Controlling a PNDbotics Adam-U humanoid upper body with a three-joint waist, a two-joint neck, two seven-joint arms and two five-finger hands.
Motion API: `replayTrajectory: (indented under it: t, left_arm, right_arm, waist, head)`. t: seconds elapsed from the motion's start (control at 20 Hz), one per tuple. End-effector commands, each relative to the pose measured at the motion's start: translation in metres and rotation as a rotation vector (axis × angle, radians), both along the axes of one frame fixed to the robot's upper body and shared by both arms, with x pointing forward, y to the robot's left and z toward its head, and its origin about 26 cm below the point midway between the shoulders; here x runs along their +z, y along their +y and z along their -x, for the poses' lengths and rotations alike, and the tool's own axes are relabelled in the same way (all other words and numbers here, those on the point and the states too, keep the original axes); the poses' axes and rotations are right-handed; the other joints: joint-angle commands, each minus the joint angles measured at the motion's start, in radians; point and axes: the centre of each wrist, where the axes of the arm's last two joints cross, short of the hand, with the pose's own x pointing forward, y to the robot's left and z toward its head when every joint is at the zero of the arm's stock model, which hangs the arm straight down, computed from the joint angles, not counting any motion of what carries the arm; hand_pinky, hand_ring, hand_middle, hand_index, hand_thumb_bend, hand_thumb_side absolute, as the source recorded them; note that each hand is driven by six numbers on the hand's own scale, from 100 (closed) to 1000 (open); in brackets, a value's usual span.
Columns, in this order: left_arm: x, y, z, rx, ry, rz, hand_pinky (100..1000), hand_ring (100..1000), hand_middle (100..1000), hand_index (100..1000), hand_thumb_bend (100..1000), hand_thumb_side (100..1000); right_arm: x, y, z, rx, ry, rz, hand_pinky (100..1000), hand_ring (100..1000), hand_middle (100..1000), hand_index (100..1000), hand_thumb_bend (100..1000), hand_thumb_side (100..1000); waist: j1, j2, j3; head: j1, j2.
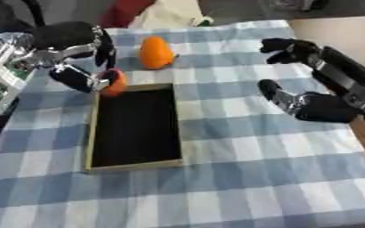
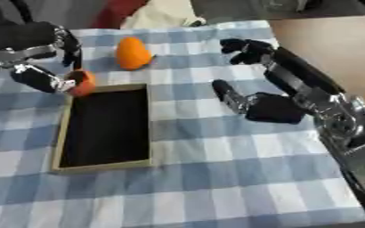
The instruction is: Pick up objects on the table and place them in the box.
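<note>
My left hand (image 1: 80,53) holds a small orange object (image 1: 115,83) pinched between thumb and fingers, right above the far left corner of the box (image 1: 91,133). The box is a shallow tray with a black inside and a pale wooden rim; nothing shows inside it. A second, larger orange object (image 1: 156,52) stands on the checked cloth just beyond the box. My right hand (image 2: 271,104) hovers open to the right of the box, fingers spread, holding nothing.
A blue and white checked cloth (image 1: 240,178) covers the table. Bare tan tabletop (image 2: 334,40) shows at the far right. A red and a pale item (image 1: 166,13) lie past the table's far edge.
</note>
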Motion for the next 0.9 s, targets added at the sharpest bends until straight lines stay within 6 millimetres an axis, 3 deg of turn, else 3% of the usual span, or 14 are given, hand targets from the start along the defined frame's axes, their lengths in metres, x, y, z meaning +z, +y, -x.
replayTrajectory:
  t: [0.05, 0.1, 0.15, 0.2, 0.25, 0.3, 0.35, 0.5, 0.9]
  left_arm:
    - [0.005, 0.002, 0.004, -0.017, 0.034, -0.052, 719, 607, 531, 690, 100, 226]
    - [0.001, 0.001, 0.004, -0.022, 0.053, -0.060, 732, 637, 565, 720, 100, 240]
    - [-0.001, 0.000, 0.004, -0.025, 0.064, -0.063, 762, 701, 644, 787, 100, 346]
    - [-0.002, 0.000, 0.005, -0.026, 0.070, -0.062, 768, 710, 656, 797, 100, 359]
    - [-0.003, 0.000, 0.006, -0.021, 0.070, -0.064, 804, 759, 729, 861, 272, 552]
    - [-0.003, 0.002, 0.007, -0.015, 0.067, -0.061, 804, 759, 729, 861, 272, 552]
    - [-0.003, 0.005, 0.008, -0.003, 0.068, -0.049, 815, 767, 744, 878, 347, 633]
    - [0.002, 0.018, 0.014, 0.037, 0.055, 0.043, 832, 772, 757, 902, 373, 677]
    - [0.031, 0.043, 0.049, 0.051, -0.001, 0.415, 850, 752, 739, 911, 243, 706]
  right_arm:
    - [0.009, -0.005, 0.001, -0.011, -0.030, 0.015, 882, 844, 882, 1000, 229, 732]
    - [0.009, -0.004, 0.001, -0.010, -0.031, 0.014, 882, 844, 882, 1000, 229, 732]
    - [0.010, -0.004, 0.001, -0.010, -0.032, 0.012, 882, 844, 882, 1000, 229, 732]
    - [0.010, -0.004, 0.001, -0.010, -0.033, 0.012, 882, 844, 882, 1000, 229, 732]
    - [0.010, -0.004, 0.001, -0.012, -0.034, 0.012, 882, 845, 882, 1000, 229, 731]
    - [0.010, -0.005, 0.001, -0.013, -0.035, 0.013, 882, 845, 882, 1000, 229, 731]
    - [0.011, -0.005, 0.001, -0.016, -0.036, 0.015, 882, 845, 882, 1000, 229, 731]
    - [0.015, -0.007, 0.000, -0.022, -0.048, 0.025, 883, 846, 883, 1000, 230, 729]
    - [0.053, -0.010, -0.014, -0.044, -0.107, 0.142, 887, 852, 895, 1000, 244, 717]
  waist:
    - [-0.004, -0.020, 0.002]
    - [-0.004, -0.020, 0.002]
    - [-0.005, -0.020, 0.003]
    - [-0.006, -0.020, 0.004]
    - [-0.007, -0.019, 0.005]
    - [-0.008, -0.019, 0.005]
    - [-0.009, -0.018, 0.007]
    - [-0.012, -0.018, 0.015]
    - [-0.021, -0.014, 0.061]
  head:
    - [0.000, -0.010]
    - [0.000, -0.010]
    - [0.000, -0.011]
    - [-0.001, -0.011]
    - [-0.001, -0.012]
    - [-0.001, -0.012]
    - [-0.002, -0.012]
    - [-0.006, -0.014]
    - [-0.025, -0.020]
